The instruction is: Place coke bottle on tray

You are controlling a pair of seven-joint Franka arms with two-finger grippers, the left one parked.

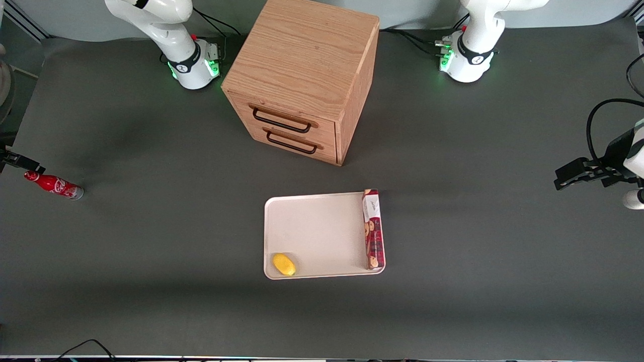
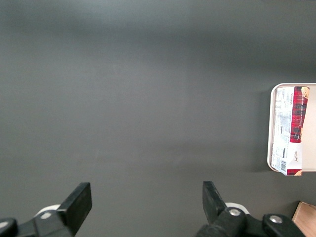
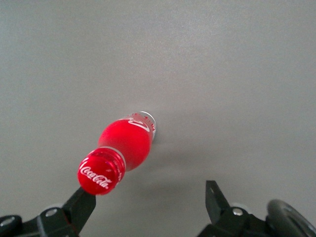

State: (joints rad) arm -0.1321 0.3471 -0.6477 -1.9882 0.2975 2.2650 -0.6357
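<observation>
The coke bottle, small and red with a red cap and a silvery base, stands on the dark table at the working arm's end, well away from the tray. The right wrist view looks down on it, with its lettered cap close to one finger. My right gripper hovers above the bottle at the edge of the front view. In the wrist view the gripper is open and empty, and the cap sits just inside one of the fingertips. The cream-white tray lies in the middle of the table, nearer the front camera than the cabinet.
A long red cookie box lies along one side of the tray, and a yellow lemon sits in a near corner. A wooden drawer cabinet stands between the arm bases. The left wrist view shows the tray's rim and the box.
</observation>
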